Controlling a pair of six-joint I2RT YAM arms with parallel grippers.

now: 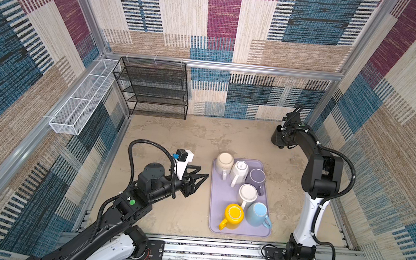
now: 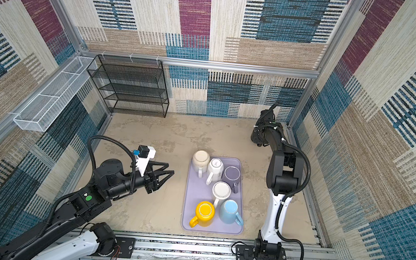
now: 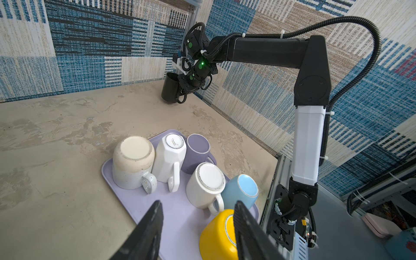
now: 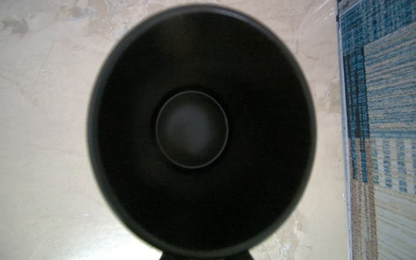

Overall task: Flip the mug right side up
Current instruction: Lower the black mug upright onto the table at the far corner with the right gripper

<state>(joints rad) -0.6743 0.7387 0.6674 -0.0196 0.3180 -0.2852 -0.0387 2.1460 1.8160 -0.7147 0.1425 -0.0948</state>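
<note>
My right fingers (image 3: 183,91) are clamped on the mug (image 3: 168,90), mouth up, near the desk (image 3: 67,126). If I release it tilted, it may topple. My left fingers (image 3: 148,231) hang half-open, empty.

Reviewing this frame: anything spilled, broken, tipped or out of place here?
Nothing spilled or broken. The black mug alone stands off the purple tray, mouth up near the far right wall, the right gripper at its handle; the six tray mugs sit base up.

Patchwork carpet walls (image 1: 222,20), beige floor (image 1: 175,138), blk mesh shelf (image 1: 153,89) w/ wht basket (image 1: 79,107) back-left
</note>
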